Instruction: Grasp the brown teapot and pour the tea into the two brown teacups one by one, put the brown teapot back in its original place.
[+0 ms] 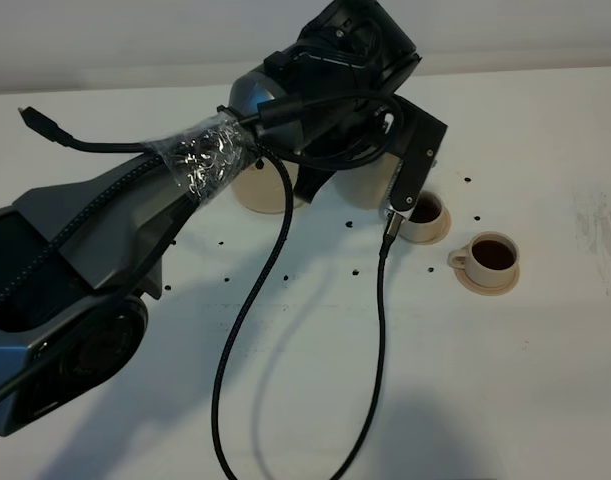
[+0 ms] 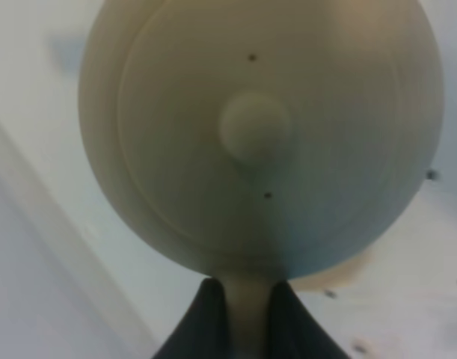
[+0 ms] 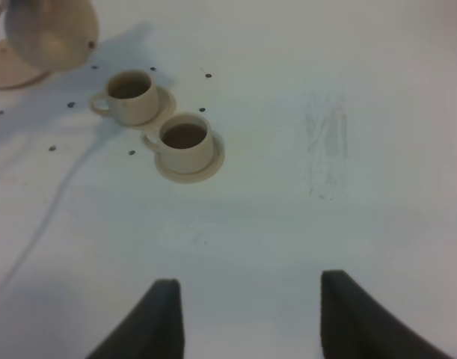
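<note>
Left gripper (image 2: 241, 318) is clamped on the brown teapot (image 2: 262, 134) handle, hanging over its saucer (image 3: 7, 66) near the table's far edge; both teacups (image 3: 185, 142) look filled, so lower it level and centred

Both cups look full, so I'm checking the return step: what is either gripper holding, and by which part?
Left gripper holds the brown teapot by its handle; right gripper holds nothing.

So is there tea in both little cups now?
Yes, both hold dark tea. The cup nearer the teapot and the other cup each show a dark brown pool inside, and each sits upright on its saucer.
</note>
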Available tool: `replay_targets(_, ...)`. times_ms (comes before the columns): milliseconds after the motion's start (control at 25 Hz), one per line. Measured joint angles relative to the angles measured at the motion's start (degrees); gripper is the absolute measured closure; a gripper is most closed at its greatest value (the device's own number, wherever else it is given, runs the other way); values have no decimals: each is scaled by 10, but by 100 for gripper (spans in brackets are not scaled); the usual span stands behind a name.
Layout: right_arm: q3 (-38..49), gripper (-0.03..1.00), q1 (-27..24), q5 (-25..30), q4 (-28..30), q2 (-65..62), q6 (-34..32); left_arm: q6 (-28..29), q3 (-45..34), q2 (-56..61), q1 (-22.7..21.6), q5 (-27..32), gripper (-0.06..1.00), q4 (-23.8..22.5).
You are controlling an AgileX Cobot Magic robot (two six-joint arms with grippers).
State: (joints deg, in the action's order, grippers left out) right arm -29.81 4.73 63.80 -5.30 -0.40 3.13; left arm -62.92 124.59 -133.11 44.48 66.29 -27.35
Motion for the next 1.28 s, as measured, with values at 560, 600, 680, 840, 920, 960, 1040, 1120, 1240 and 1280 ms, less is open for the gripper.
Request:
replay_targets(560, 0, 56, 0, 0, 0, 0, 0, 252, 0, 4, -3, 21, 86, 182)
replay_targets(600, 0, 56, 0, 0, 0, 0, 0, 271, -2, 4, -3, 21, 86, 196)
replay_targets(680, 0, 56, 0, 0, 0, 0, 0, 299, -10, 5, -3, 21, 86, 220)
replay_targets(840, 0, 56, 0, 0, 0, 0, 0, 340, -47, 7, -3, 21, 86, 236)
replay_targets(920, 0, 56, 0, 0, 0, 0, 0, 359, -63, 10, -3, 21, 86, 244)
replay_targets(960, 0, 56, 0, 0, 0, 0, 0, 370, -69, 12, -3, 21, 86, 250)
replay_targets(1040, 0, 56, 0, 0, 0, 0, 0, 385, -75, 14, -3, 21, 86, 259)
replay_targets(1120, 0, 56, 0, 0, -1, 0, 0, 389, -76, 15, -3, 21, 86, 263)
replay_targets(1240, 0, 56, 0, 0, -1, 0, 0, 390, -77, 15, -3, 21, 86, 263)
replay_targets(1280, 0, 56, 0, 0, -1, 0, 0, 391, -77, 15, -3, 21, 86, 263)
